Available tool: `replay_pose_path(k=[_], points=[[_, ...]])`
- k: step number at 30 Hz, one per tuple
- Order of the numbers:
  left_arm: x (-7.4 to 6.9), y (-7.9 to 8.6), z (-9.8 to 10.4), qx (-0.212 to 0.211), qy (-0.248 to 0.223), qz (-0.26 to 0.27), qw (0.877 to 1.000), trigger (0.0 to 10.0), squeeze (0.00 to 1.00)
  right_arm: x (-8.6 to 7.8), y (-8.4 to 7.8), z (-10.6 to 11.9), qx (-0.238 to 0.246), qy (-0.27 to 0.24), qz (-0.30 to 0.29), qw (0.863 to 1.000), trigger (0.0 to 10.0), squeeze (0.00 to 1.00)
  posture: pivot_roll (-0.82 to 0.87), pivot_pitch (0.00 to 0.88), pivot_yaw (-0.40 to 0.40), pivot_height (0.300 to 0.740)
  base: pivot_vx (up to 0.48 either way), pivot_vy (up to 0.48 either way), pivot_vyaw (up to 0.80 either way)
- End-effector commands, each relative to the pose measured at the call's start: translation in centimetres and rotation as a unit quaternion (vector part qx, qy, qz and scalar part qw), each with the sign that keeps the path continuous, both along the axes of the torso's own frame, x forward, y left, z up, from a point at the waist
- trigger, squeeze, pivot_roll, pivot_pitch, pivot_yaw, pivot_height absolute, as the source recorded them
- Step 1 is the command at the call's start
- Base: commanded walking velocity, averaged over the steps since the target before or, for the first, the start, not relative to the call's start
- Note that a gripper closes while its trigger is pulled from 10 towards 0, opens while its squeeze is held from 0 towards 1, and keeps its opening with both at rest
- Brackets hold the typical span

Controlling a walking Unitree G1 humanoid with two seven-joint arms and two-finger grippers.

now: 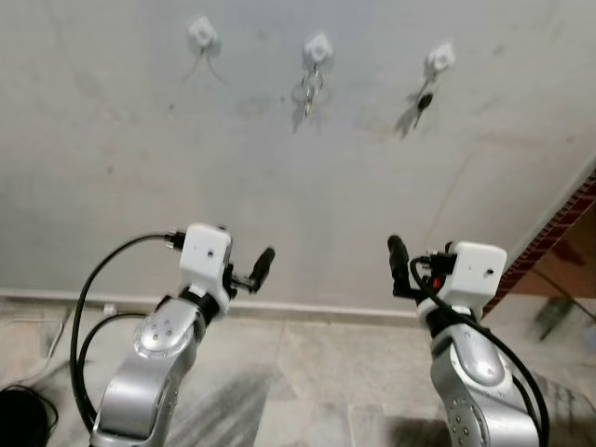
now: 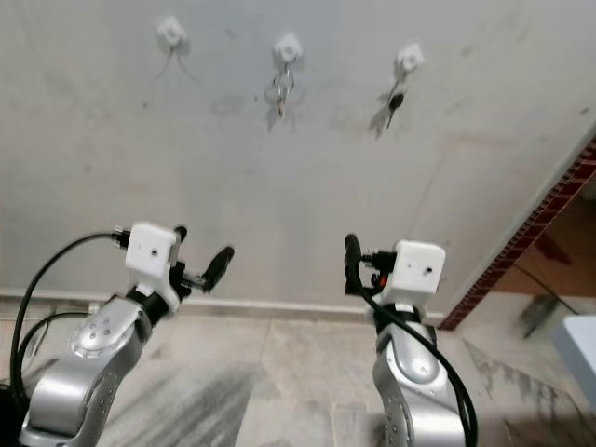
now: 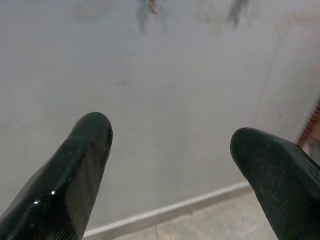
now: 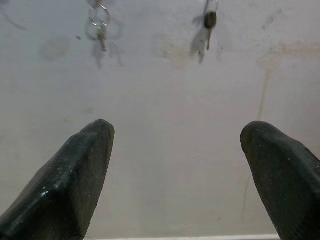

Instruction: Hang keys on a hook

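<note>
On wall: keys [image 1: 310, 91] blurred on middle hook [image 1: 317, 47]; both grippers' jaws wide apart, empty

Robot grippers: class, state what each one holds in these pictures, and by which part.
Nothing is held. The left gripper and right gripper are both open and empty, fingers spread before the grey wall, below the hooks with hanging keys.

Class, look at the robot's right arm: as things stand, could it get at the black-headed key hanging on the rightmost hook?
Probably yes. The right gripper is open and empty, low before the wall, and bare wall lies between it and the black-headed key on the rightmost hook. It hangs well above, so the arm must rise.
</note>
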State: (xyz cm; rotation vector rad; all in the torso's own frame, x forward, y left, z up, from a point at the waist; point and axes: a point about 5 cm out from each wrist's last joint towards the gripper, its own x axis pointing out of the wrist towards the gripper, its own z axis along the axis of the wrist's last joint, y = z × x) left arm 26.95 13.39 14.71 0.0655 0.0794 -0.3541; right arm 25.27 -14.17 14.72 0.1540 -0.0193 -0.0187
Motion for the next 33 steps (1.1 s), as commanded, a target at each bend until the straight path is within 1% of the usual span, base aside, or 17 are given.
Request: replay_pose_path(k=[1,5,9,15,19,20,31,33], points=[[0.1,-0.4,-0.1,-0.003,0.001,-0.007,1.0,10.0,0.0,0.1,-0.6,0.1,-0.007,-0.001,-0.008,1.0,10.0,0.0,0.13,0.033,-0.077,0.74,-0.259,0.0,0.0],[0.1,-0.6,0.0,-0.004,-0.004,-0.011,1.0,10.0,0.0,0.1,-0.6,0.1,-0.007,-0.001,-0.008,1.0,10.0,0.0,0.13,0.033,-0.078,0.74,0.0,0.0,0.0],[0.3,-1.0,0.2,-0.028,-0.005,-0.023,0.999,10.0,0.0,0.4,-0.5,0.3,-0.01,-0.005,-0.008,1.0,10.0,0.0,0.12,0.031,-0.078,0.74,0.0,0.0,0.0],[0.7,-1.3,0.5,-0.037,-0.01,-0.028,0.999,10.0,0.0,0.9,-0.6,0.7,-0.011,-0.013,-0.006,1.0,10.0,0.0,0.12,0.026,-0.075,0.74,0.0,0.0,0.0],[0.8,-1.5,0.6,-0.044,-0.013,-0.028,0.999,10.0,0.0,1.2,-0.5,0.8,-0.017,-0.013,-0.001,1.0,10.0,0.0,0.12,0.024,-0.078,0.74,0.0,0.0,-0.52],[0.8,-1.6,0.6,-0.044,-0.013,-0.028,0.999,10.0,0.0,1.2,-0.5,0.8,-0.012,-0.013,0.0,1.0,10.0,0.0,0.12,0.023,-0.081,0.74,0.0,0.0,-0.8],[0.9,-1.7,0.4,-0.05,-0.009,-0.022,0.998,10.0,0.0,1.3,-0.3,0.8,-0.018,-0.014,0.007,1.0,10.0,0.0,0.11,0.024,-0.087,0.74,0.0,0.0,-0.79],[0.9,-1.7,0.3,-0.052,-0.009,-0.022,0.998,10.0,0.0,1.3,-0.4,0.9,-0.019,-0.015,0.008,1.0,10.0,0.0,0.11,0.022,-0.089,0.74,0.0,0.0,0.0]])
